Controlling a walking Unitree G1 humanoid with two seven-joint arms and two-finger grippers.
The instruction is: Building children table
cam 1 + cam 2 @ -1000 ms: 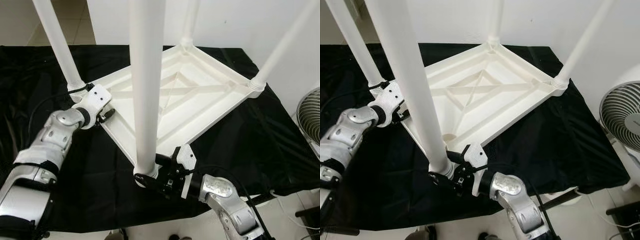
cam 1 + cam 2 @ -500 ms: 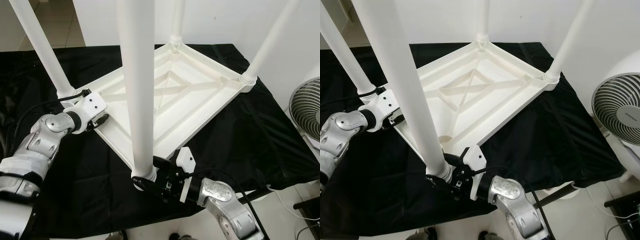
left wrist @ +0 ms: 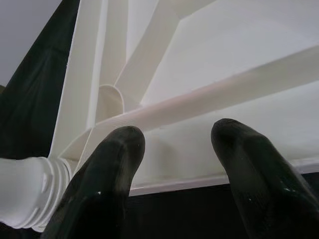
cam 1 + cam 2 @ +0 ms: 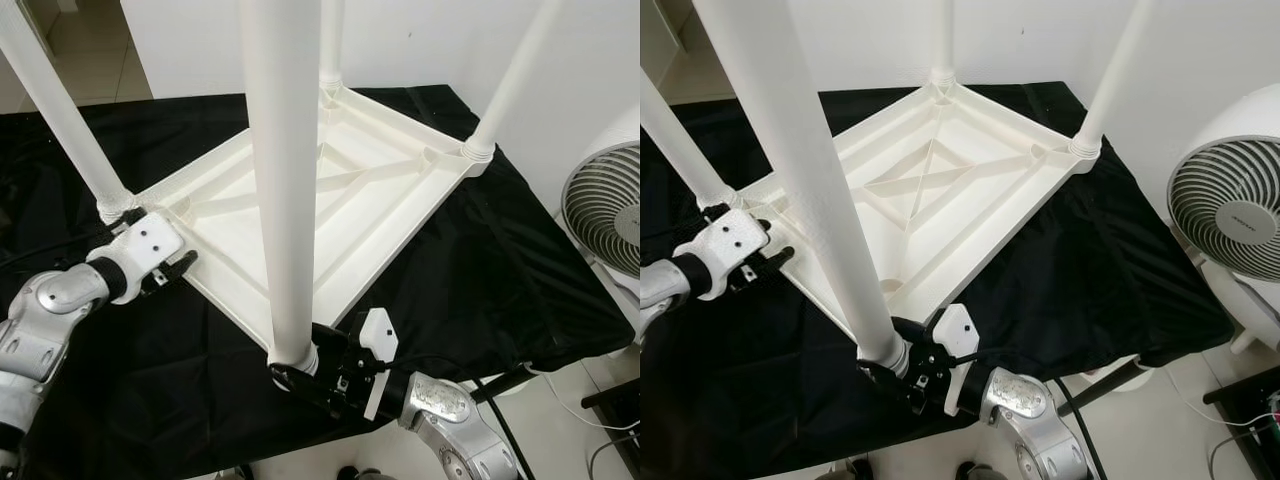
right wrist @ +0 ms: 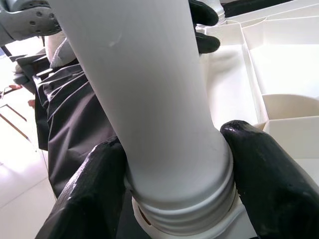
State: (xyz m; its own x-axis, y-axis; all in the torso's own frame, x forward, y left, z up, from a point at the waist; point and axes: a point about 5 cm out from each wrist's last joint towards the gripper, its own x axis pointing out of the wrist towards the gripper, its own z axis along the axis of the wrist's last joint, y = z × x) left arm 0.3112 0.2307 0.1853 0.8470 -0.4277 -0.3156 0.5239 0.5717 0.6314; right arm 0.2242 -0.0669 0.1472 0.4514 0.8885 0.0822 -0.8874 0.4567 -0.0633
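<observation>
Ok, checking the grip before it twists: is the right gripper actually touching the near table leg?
Touching. In the right wrist view both black fingers press against the base of the near leg, one each side, just above its threaded collar.

A black cloth (image 4: pixel 520 290) covers the work surface, creased and draped over its near edge; behind it stands a plain white wall (image 4: pixel 420 40); a white round fan (image 4: pixel 1230 205) with a grilled face stands on the robot's right, just beside the cloth's edge; pale tiled floor (image 4: pixel 1160 420) shows below it, with a thin white cable (image 4: pixel 575 415) lying across it; light is even and bright.
</observation>
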